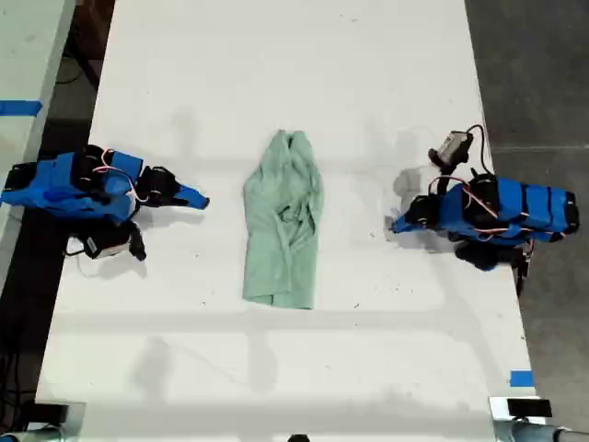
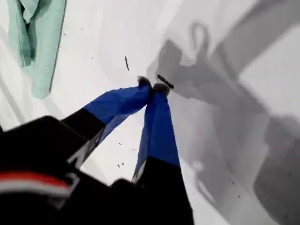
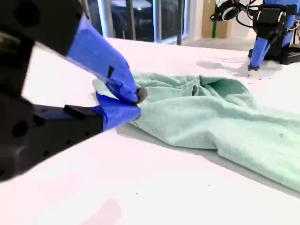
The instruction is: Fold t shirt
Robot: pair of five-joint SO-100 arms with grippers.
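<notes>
Between 2 closed hands, t shirt (image 1: 282,221), touching neither.

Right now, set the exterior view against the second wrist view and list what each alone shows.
Only the exterior view shows the whole t shirt, both arms flanking it, and blue tape at the table edge. Only the second wrist view shows my second gripper close up, jaws together, and windows behind. Both show the shirt and table.
</notes>
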